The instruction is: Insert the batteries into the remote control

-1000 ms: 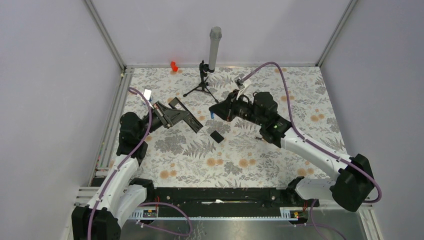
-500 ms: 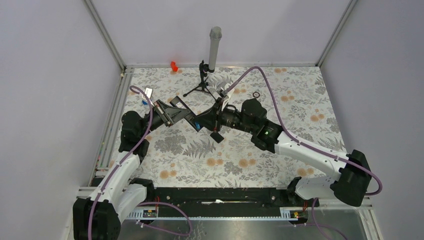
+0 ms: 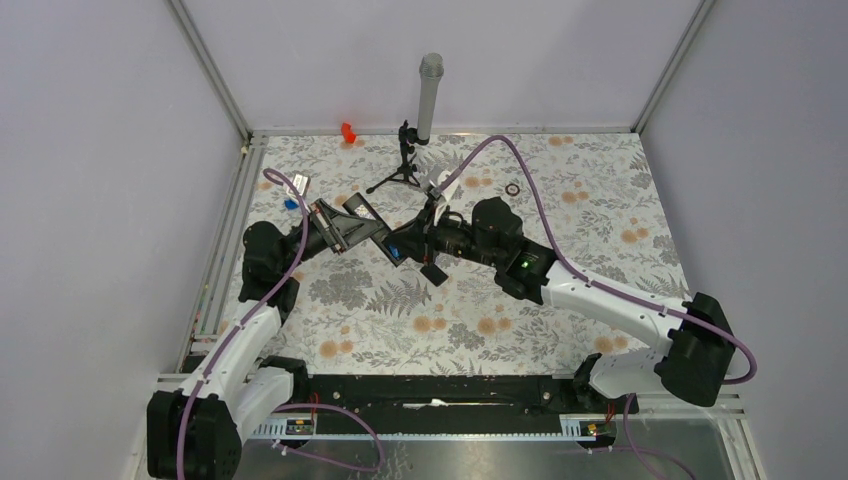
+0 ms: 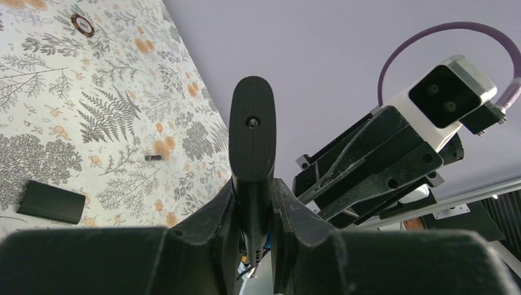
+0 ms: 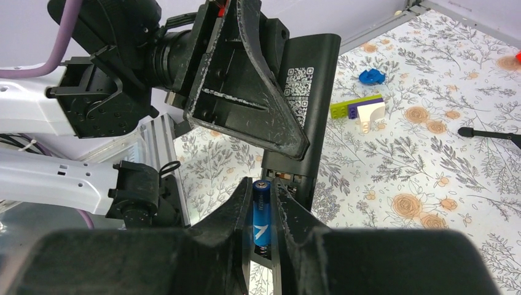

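Observation:
My left gripper (image 3: 370, 231) is shut on the black remote control (image 3: 385, 243) and holds it above the table. In the left wrist view the remote (image 4: 252, 138) stands up between the fingers (image 4: 222, 212). My right gripper (image 3: 407, 245) is shut on one blue battery (image 5: 262, 215). The battery's tip is right at the remote's open compartment (image 5: 287, 178), below the QR label. The battery shows as a blue spot in the top view (image 3: 395, 250). The detached back cover (image 3: 433, 273) lies on the table just below both grippers. A second battery is not visible.
A microphone on a black tripod stand (image 3: 404, 170) is at the back centre. A blue lump (image 5: 371, 75) and a green, purple and white brick (image 5: 359, 109) lie at the far left. A small ring (image 3: 512, 188) and a red piece (image 3: 348, 131) lie near the back.
My right arm has swung left with the battery, from mid-table to the end of the remote. The left gripper has kept hold of the remote and shifted slightly.

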You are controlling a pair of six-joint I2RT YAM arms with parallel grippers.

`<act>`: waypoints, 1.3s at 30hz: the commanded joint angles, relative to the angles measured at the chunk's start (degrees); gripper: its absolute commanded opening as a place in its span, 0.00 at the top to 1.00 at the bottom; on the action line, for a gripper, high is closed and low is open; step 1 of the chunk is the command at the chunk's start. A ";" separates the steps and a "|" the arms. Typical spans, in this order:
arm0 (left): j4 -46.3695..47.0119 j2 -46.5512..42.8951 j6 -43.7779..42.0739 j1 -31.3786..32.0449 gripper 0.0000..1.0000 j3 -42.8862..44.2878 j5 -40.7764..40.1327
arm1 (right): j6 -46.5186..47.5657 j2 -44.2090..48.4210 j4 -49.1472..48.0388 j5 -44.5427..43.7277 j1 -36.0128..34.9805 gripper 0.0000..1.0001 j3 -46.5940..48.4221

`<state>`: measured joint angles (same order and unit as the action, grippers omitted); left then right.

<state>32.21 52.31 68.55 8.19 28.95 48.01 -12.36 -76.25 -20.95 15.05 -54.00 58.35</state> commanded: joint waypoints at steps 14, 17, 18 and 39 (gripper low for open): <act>9.94 0.57 4.01 0.16 1.00 -0.08 1.71 | 2.02 -1.27 0.31 -1.55 -1.11 0.78 2.24; 10.44 0.23 5.72 0.16 1.00 0.43 1.72 | 2.01 -1.45 0.53 -1.10 -1.11 0.73 1.98; 10.21 0.08 6.22 0.16 1.00 0.74 1.56 | 1.85 -1.38 0.54 -1.19 -1.13 0.72 1.87; 4.71 -1.60 2.71 0.16 1.00 2.69 0.55 | -4.60 2.40 -0.21 -2.11 -1.11 0.39 4.18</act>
<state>33.95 52.07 72.31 8.19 28.56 48.27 -14.90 -77.17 -19.11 14.39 -55.07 60.16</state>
